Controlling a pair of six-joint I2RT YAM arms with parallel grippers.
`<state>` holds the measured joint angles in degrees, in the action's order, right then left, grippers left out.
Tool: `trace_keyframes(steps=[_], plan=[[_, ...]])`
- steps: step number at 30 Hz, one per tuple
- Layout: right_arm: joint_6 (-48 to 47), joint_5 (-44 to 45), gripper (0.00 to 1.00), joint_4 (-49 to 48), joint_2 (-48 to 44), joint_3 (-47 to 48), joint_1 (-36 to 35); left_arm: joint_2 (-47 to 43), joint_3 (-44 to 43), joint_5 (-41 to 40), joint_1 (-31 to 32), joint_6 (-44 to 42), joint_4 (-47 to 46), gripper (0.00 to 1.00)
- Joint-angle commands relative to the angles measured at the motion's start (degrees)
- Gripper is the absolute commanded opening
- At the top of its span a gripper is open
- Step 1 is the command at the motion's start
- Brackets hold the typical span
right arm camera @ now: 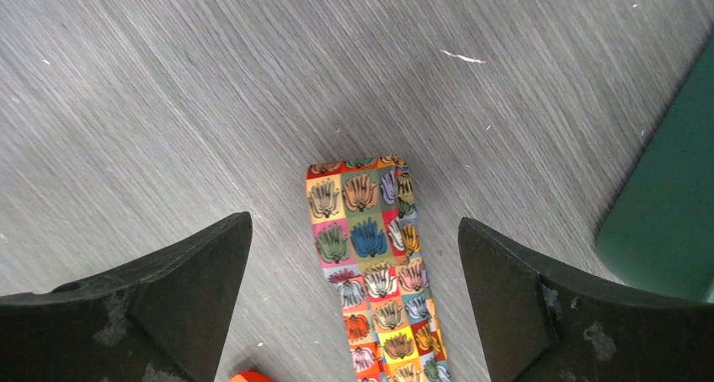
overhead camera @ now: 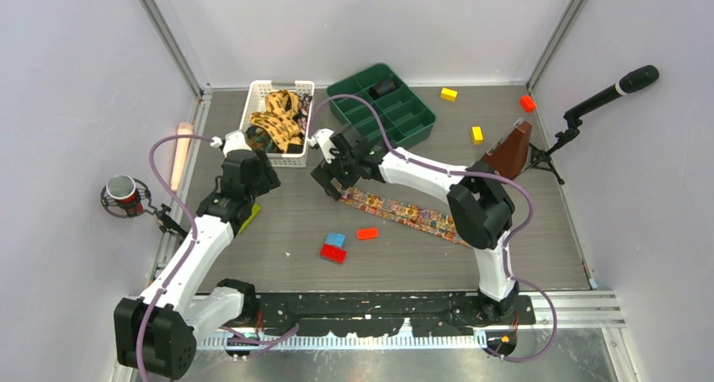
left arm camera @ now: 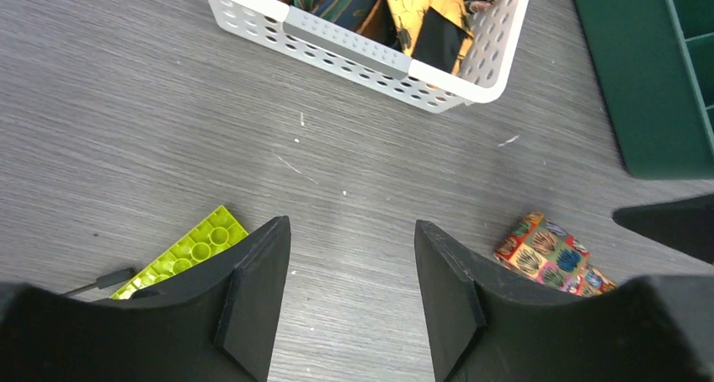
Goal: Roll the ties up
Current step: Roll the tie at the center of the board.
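Observation:
A long tie [overhead camera: 404, 212] patterned in small multicoloured squares lies flat on the table, running from the centre toward the right. Its narrow end [right arm camera: 358, 197] shows in the right wrist view. My right gripper [right arm camera: 354, 230] hovers open over that end, one finger on each side, touching nothing; from above it [overhead camera: 327, 178] is left of centre. More ties [overhead camera: 276, 121] in orange and dark prints are heaped in the white basket [overhead camera: 253, 104]. My left gripper [left arm camera: 352, 226] is open and empty over bare table just in front of the basket [left arm camera: 370, 50], with the flat tie's end [left arm camera: 547, 256] to its right.
A green compartment tray [overhead camera: 412, 121] sits behind the right gripper with a dark roll [overhead camera: 386, 87] in one cell. A lime plate [left arm camera: 181, 252] lies beside the left gripper. Small blocks [overhead camera: 336, 246] lie near the tie, others [overhead camera: 477, 134] at the back right. A microphone stand [overhead camera: 606, 96] is far right.

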<state>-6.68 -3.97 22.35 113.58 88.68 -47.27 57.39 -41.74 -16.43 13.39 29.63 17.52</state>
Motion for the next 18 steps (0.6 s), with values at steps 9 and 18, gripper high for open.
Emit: trace_keyframes(steps=[9, 18], plan=[[-10.17, -9.54, 1.0, 5.35, 4.74, 4.56, 0.95, -0.11, -0.1, 5.09, -1.94, 0.94, 0.86, 0.59], [-11.41, -8.7, 0.99, 4.87, 7.18, 4.66, 0.87, 0.83, 0.23, 6.47, -2.49, 1.07, -0.39, 0.59]])
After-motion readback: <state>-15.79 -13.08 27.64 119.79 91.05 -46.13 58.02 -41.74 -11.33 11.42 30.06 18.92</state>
